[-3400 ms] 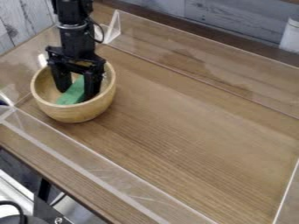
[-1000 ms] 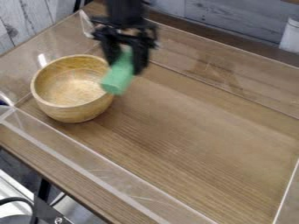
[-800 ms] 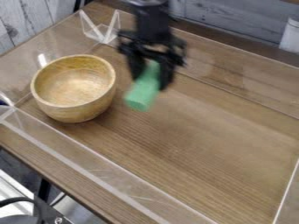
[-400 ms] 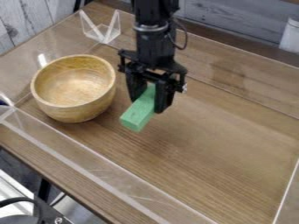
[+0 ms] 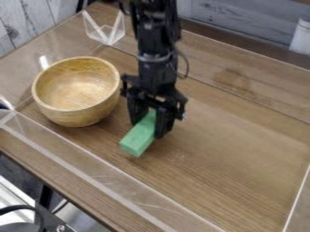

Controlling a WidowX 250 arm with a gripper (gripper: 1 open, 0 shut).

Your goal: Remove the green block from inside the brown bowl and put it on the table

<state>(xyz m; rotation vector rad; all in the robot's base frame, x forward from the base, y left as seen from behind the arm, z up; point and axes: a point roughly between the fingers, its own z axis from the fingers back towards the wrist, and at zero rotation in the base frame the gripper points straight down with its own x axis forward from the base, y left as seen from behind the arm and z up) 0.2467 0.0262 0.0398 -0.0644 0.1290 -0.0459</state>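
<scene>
Wooden bowl (image 5: 76, 91) sits empty near the counter's (image 5: 230, 154) left edge, green block (image 5: 140, 138) clamped in the claw (image 5: 151, 125) touching down mid-counter, only the release left.

A grey plank wall (image 5: 242, 16) runs behind the desk. A dark metal frame (image 5: 46, 201) and black cable (image 5: 14, 217) show below its near-left corner.
</scene>
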